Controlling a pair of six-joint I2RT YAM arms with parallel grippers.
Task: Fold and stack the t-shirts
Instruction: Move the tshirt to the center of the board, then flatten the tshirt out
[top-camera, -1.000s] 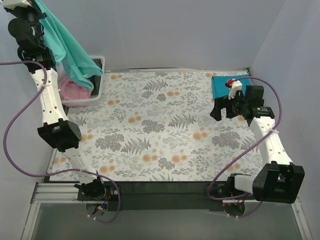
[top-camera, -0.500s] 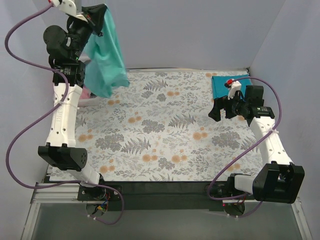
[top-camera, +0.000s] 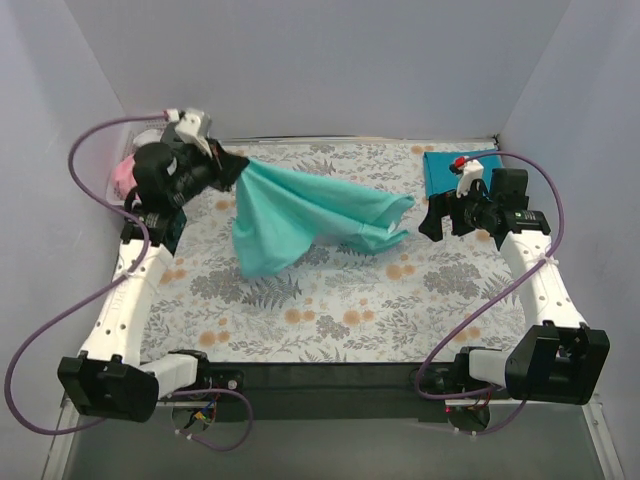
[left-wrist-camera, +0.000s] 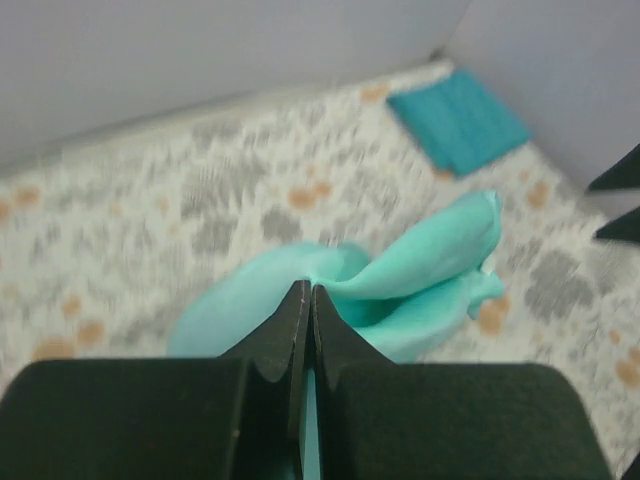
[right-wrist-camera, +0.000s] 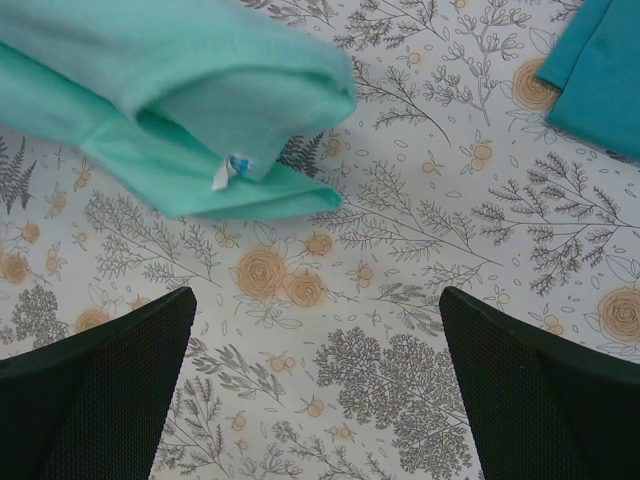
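My left gripper (top-camera: 228, 166) is shut on a corner of the mint-turquoise t-shirt (top-camera: 305, 212), which stretches from the back left across the middle of the floral cloth. In the left wrist view the shirt (left-wrist-camera: 420, 280) bunches beyond my shut fingertips (left-wrist-camera: 308, 300). My right gripper (top-camera: 432, 220) is open and empty, hovering just right of the shirt's far end (right-wrist-camera: 200, 90). A folded teal-blue t-shirt (top-camera: 450, 172) lies at the back right and also shows in the right wrist view (right-wrist-camera: 600, 75). A pink t-shirt (top-camera: 122, 175) shows at the far left.
The white floral-print cloth (top-camera: 330, 310) covers the table. A bin holding the pink shirt sits at the back left, mostly hidden behind my left arm. Grey walls close in the back and both sides.
My left arm has swung down from high at the back left, carrying the mint-turquoise shirt out of the air and spreading it across the cloth. The right arm has not moved.
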